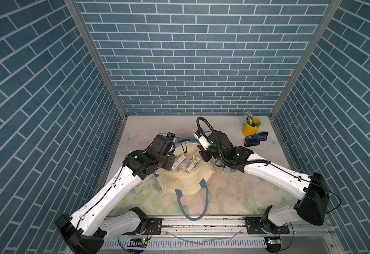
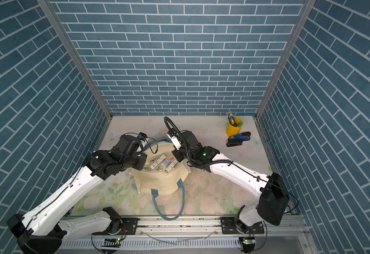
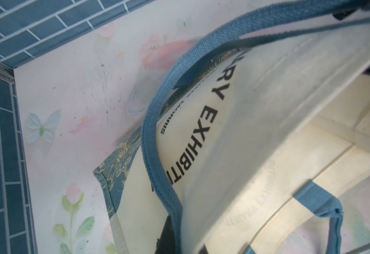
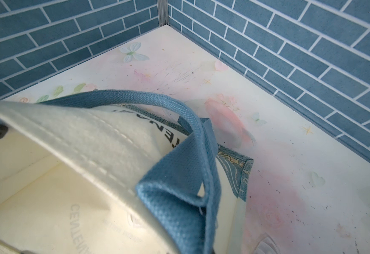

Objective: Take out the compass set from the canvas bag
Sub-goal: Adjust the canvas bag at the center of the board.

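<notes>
From up here I have the canvas bag [image 1: 186,184] in the lower middle of both top views, standing on the floral counter [image 1: 234,193] with its mouth spread wide between my two arms. One blue strap handle [image 1: 192,204] lies looped on the counter toward the bottom edge of the frame. The other handle [image 1: 185,139] sits behind the mouth.

Through the opening I see several flat retail packs [image 1: 186,163] lying together on the bag's floor. I cannot tell which of them is the compass set; a clear pack also lies on the counter just right of the bag, partly under my right arm.

My right claw [image 1: 205,156] is at the right side of the mouth. It is open at the rim. In the right wrist view the cream rim [image 4: 69,143] and the folded strap [image 4: 179,187] fill the lower left of the frame, and the cloth hides most of the fingers.

My left claw [image 1: 171,166] is at the left side of the mouth, right against the rim. The left wrist view shows the lettered outer face of the bag [image 3: 267,110] and the blue-green floral band [image 3: 118,158], but not the fingertips. I cannot tell whether this claw is clamped or released.

In the upper right of the counter, well apart from the bag, stand a yellow cup of pens [image 1: 250,126] and some staplers [image 1: 255,139].
</notes>
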Motion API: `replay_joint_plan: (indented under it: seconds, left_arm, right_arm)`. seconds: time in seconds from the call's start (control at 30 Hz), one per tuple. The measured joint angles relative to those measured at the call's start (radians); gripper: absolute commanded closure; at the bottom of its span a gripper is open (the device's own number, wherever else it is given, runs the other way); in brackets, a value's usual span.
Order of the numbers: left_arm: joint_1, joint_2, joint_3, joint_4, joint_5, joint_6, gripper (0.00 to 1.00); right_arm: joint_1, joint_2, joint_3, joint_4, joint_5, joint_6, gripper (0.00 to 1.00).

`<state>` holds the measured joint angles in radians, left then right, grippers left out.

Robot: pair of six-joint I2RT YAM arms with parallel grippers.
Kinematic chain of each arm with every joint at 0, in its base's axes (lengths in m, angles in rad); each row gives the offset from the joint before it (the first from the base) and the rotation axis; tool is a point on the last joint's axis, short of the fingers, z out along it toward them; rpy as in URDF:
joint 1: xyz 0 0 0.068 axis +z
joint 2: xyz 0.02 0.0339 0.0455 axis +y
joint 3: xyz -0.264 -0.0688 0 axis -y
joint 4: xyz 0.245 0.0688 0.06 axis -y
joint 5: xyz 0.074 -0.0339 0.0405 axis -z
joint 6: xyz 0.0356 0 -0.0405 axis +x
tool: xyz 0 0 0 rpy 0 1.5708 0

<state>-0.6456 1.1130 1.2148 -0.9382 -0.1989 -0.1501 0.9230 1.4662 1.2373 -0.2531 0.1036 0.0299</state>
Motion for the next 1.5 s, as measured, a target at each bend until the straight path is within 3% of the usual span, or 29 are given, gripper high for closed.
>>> replay_joint_plan:
  seconds: [0.53, 0.63, 0.8, 1.0, 1.17, 1.27, 1.37, 1.5]
  left_arm:
    - [0.013, 0.074, 0.039, 0.144, -0.016, 0.109, 1.00]
    - [0.021, 0.077, 0.032, 0.163, -0.006, 0.117, 1.00]
    - [0.028, 0.077, 0.030, 0.171, 0.013, 0.121, 1.00]
    - [0.028, 0.074, 0.019, 0.189, 0.029, 0.122, 1.00]
    - [0.028, 0.071, 0.009, 0.203, 0.037, 0.122, 1.00]
    - [0.028, 0.071, 0.008, 0.204, 0.040, 0.122, 1.00]
    - [0.028, 0.070, 0.007, 0.204, 0.043, 0.122, 1.00]
    - [0.028, 0.068, 0.007, 0.205, 0.047, 0.122, 1.00]
  right_arm:
    - [-0.098, 0.005, -0.002, 0.022, -0.051, -0.004, 0.97]
    - [-0.104, 0.009, -0.009, 0.034, -0.056, -0.005, 0.90]
    - [-0.119, 0.010, -0.009, 0.007, -0.051, -0.017, 0.61]
    - [-0.119, -0.093, -0.038, -0.049, -0.112, -0.117, 0.53]
    - [-0.025, -0.312, -0.144, 0.026, -0.183, -0.225, 0.51]
    - [0.058, -0.352, -0.193, 0.109, -0.204, -0.276, 0.52]
    - [0.148, -0.321, -0.280, 0.224, -0.207, -0.320, 0.52]
    - [0.223, -0.145, -0.338, 0.315, -0.187, -0.353, 0.52]
